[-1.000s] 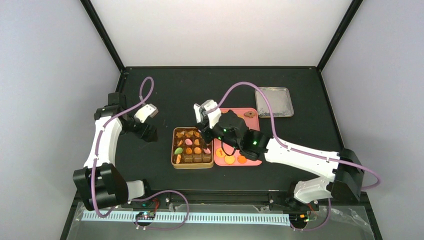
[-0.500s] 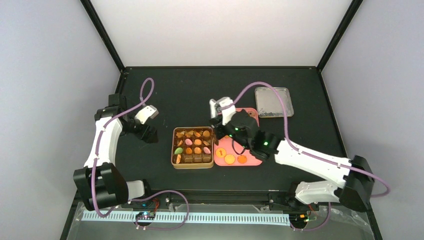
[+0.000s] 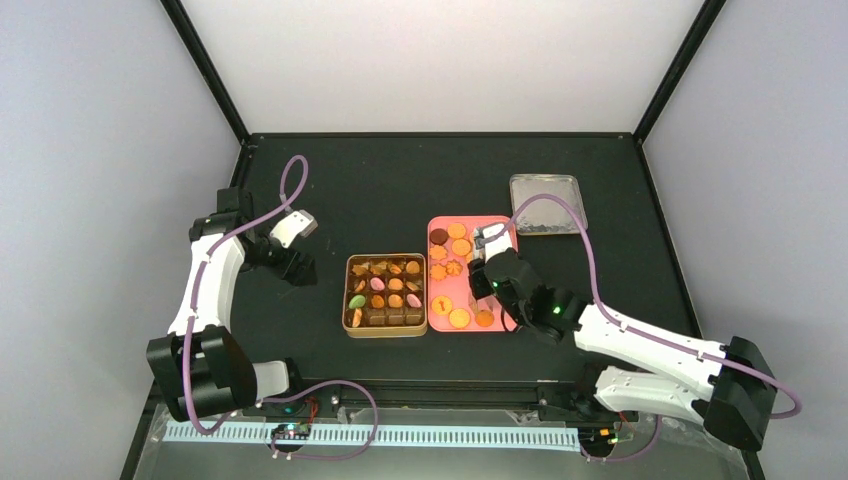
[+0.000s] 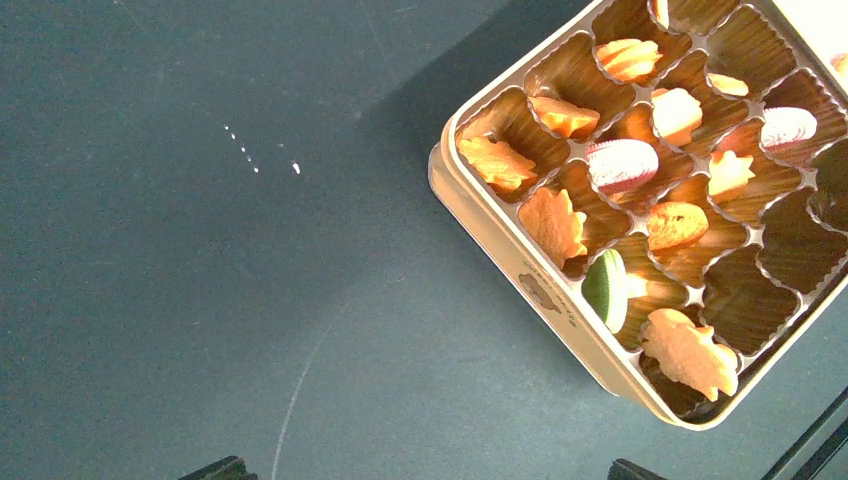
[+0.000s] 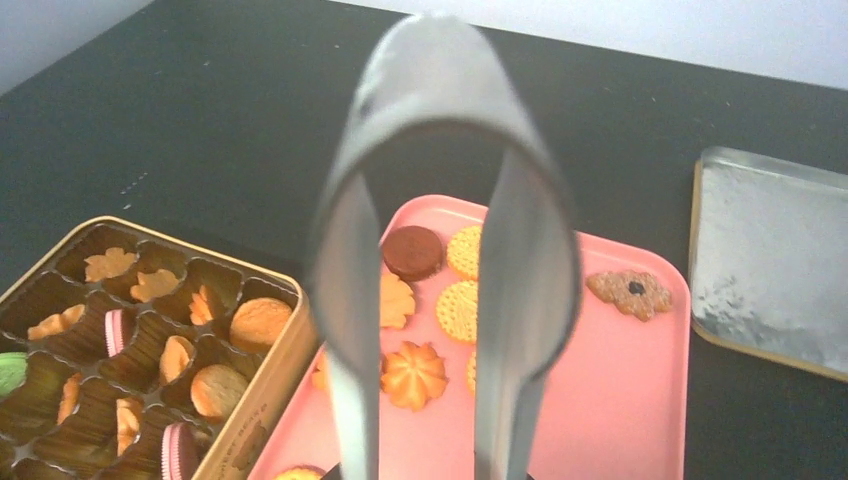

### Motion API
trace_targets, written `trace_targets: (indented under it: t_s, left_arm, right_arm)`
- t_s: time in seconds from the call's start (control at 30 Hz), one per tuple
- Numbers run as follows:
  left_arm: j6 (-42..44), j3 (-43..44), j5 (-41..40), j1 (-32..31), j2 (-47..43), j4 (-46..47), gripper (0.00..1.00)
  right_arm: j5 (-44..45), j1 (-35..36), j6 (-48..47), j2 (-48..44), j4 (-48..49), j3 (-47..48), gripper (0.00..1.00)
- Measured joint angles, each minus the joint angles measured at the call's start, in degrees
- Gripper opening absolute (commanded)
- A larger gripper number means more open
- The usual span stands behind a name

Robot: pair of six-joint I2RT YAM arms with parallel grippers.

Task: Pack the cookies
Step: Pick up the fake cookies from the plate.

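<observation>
The cookies [image 3: 459, 246] lie loose on a pink tray [image 3: 478, 224]; more sit in the brown compartments of a gold tin [image 3: 346, 300] just left of it. In the right wrist view an orange flower cookie [image 5: 414, 374] and a dark brown round one [image 5: 414, 251] lie on the tray [image 5: 620, 400]. My right gripper [image 3: 487, 280] hangs over the tray, shut on metal tongs [image 5: 525, 270]. The tongs' arms stand apart and their tips are cut off by the frame's edge. My left gripper [image 4: 425, 470] is open over bare table left of the tin [image 4: 520, 280].
A silver lid [image 3: 546, 204] lies at the back right, just beyond the pink tray, and shows in the right wrist view too [image 5: 770, 260]. The tin [image 5: 262, 395] and the tray touch side by side. Black posts frame the table's back corners.
My right arm has swung right, from over the tin to over the pink tray, and the tongs' arms have spread. The left arm has not moved.
</observation>
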Motion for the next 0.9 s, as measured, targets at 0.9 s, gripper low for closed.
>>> trace_targets:
  t_s: [0.9]
  left_arm:
    - [0.4,0.1,0.0,0.0,0.0,-0.4,0.95]
  right_arm:
    - [2.6,1.9,2.1,-6.5,8.2,-11.9,0.43]
